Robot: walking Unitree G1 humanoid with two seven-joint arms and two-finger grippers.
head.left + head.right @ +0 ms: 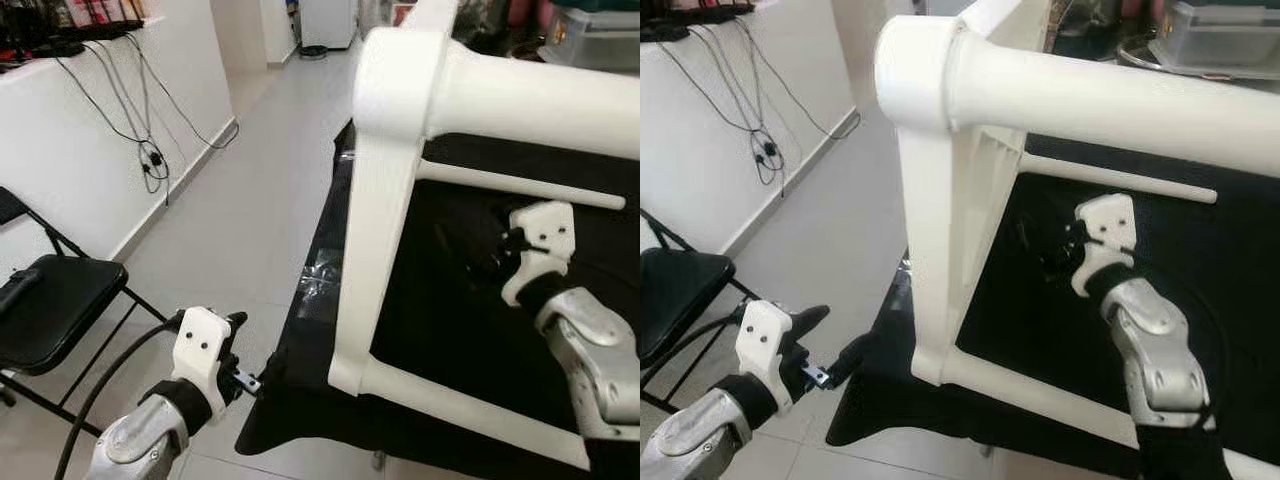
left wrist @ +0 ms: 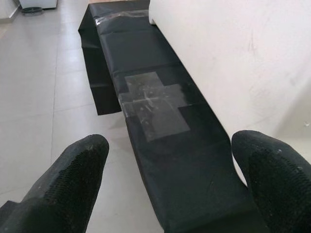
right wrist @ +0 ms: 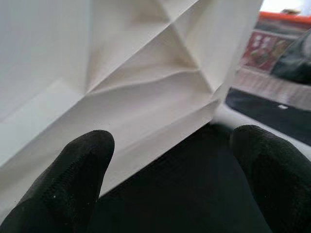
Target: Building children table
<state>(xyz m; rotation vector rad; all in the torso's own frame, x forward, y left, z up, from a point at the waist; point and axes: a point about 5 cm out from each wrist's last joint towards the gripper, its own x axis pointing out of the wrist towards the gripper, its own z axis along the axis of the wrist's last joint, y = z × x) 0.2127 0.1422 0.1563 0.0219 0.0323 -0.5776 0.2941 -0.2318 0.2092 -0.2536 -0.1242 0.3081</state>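
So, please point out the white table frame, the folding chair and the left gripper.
white table frame [image 1: 385, 215], left eye view, upright leg.
folding chair [image 1: 55, 305], left eye view, black seat.
left gripper [image 2: 170, 177], left wrist view, between its open fingertips.

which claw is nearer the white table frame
Right. The right claw reaches inside the white frame, over the black cloth, its open fingers just short of the plastic. The left claw hangs open off the cloth's edge, over the floor, apart from the frame.

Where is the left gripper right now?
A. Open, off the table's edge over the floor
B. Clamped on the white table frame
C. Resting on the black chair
A: the left gripper is open beside the black-covered table, holding nothing.
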